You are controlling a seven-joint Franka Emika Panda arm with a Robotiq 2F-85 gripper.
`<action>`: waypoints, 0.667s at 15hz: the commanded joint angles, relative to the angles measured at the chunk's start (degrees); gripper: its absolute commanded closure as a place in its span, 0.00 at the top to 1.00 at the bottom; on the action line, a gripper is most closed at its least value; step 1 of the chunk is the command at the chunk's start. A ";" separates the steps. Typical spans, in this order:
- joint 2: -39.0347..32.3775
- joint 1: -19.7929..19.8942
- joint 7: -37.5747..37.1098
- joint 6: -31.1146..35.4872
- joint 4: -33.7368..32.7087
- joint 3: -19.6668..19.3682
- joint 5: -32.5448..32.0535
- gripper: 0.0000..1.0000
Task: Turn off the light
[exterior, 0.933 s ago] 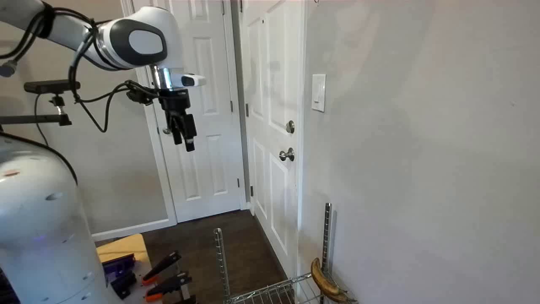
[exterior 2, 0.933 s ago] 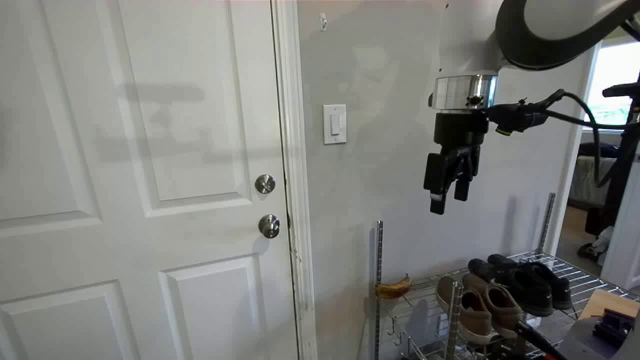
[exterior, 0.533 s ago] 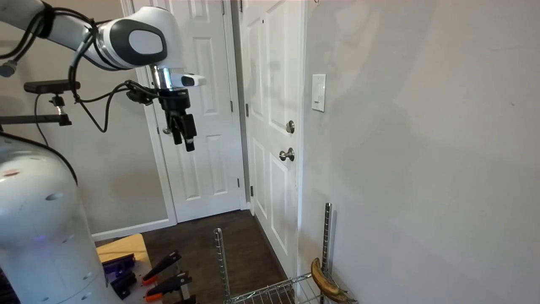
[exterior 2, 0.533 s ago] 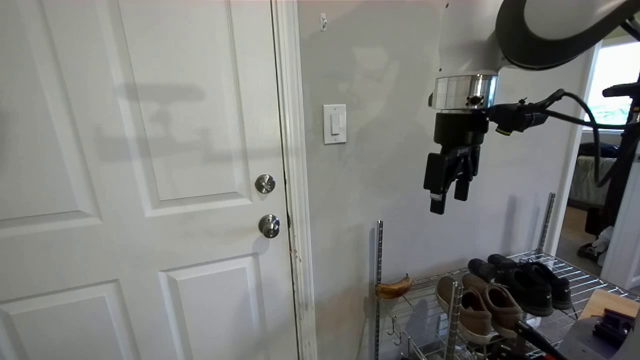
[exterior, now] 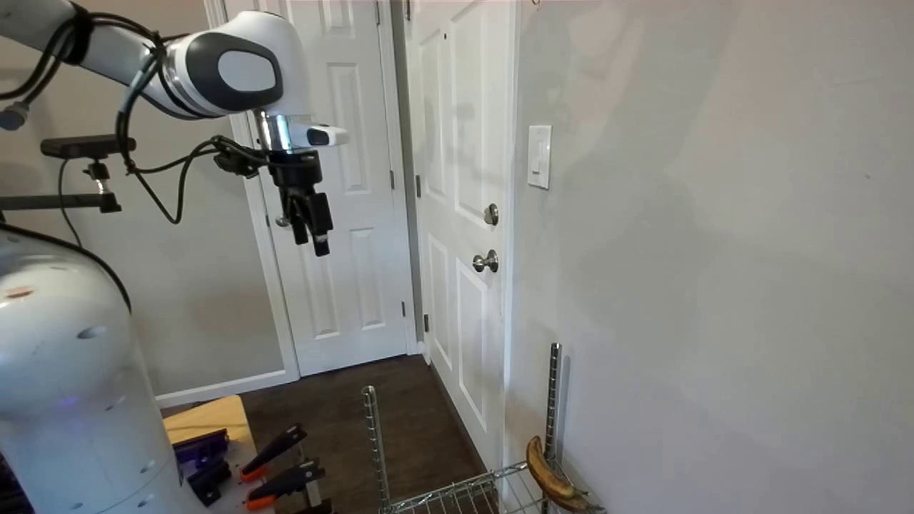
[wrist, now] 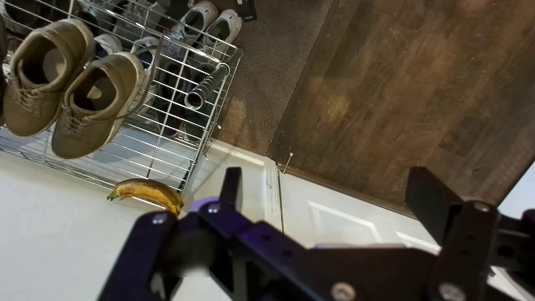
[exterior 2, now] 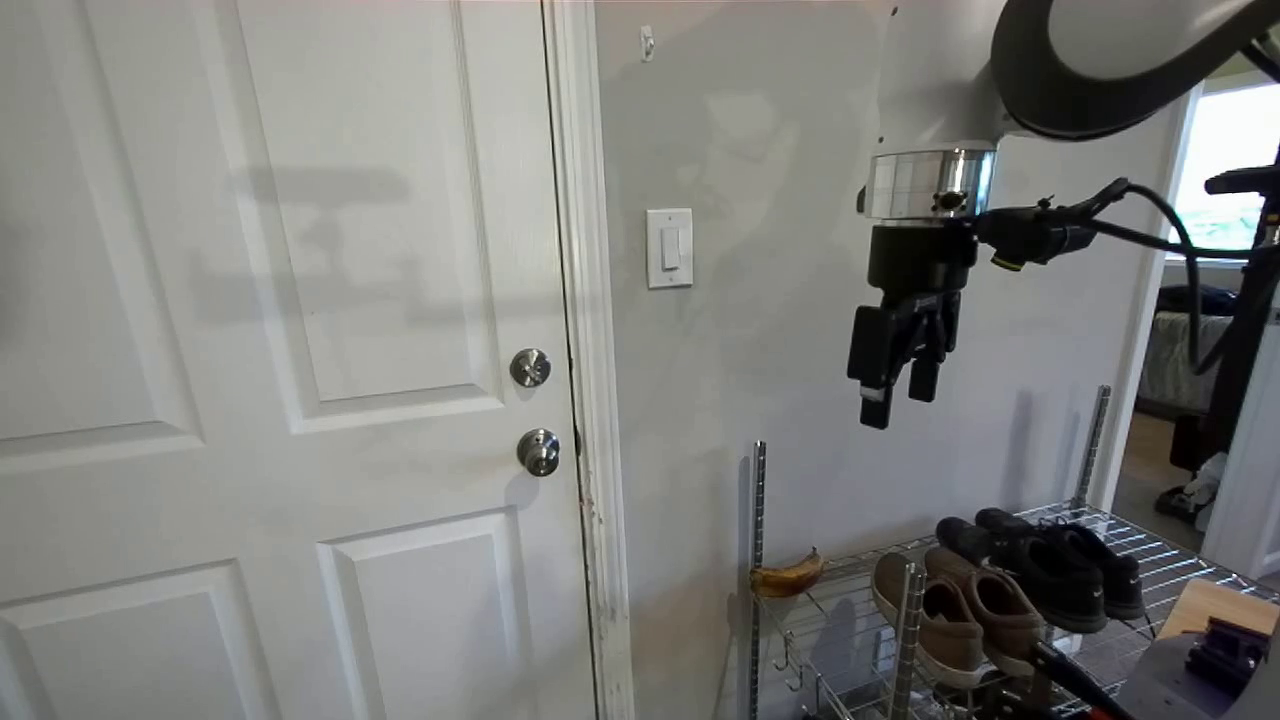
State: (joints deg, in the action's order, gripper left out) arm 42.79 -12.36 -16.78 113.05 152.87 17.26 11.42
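Note:
The light's white upright wall switch plate (exterior: 540,158) is on the grey wall right of the door frame. It also shows in an exterior view (exterior 2: 670,250), with a rocker in its middle. The switch plate is out of view in the wrist view, and no lamp shows. My black gripper (exterior: 311,246) points down, apart from the wall and with its tips lower than the plate. In an exterior view the gripper (exterior 2: 899,402) appears right of the plate. In the wrist view the gripper's fingers (wrist: 325,171) are wide apart with nothing between them.
A white door (exterior 2: 400,480) has a deadbolt (exterior 2: 530,368) and a silver knob (exterior 2: 538,453). A wire rack (exterior 2: 850,620) stands below against the wall, with upright posts, a banana (exterior 2: 787,576) and several shoes (exterior 2: 950,620). Clamps (exterior: 285,482) lie near the robot base.

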 commanded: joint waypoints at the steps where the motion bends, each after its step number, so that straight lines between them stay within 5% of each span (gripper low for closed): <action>1: -0.50 -0.05 0.01 -0.29 -0.46 -0.11 -0.46 1.00; 10: -5.91 1.34 1.28 -1.69 -6.65 -0.01 -6.46 1.00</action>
State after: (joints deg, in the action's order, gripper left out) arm 40.11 -12.07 -16.73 112.62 149.38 17.26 7.32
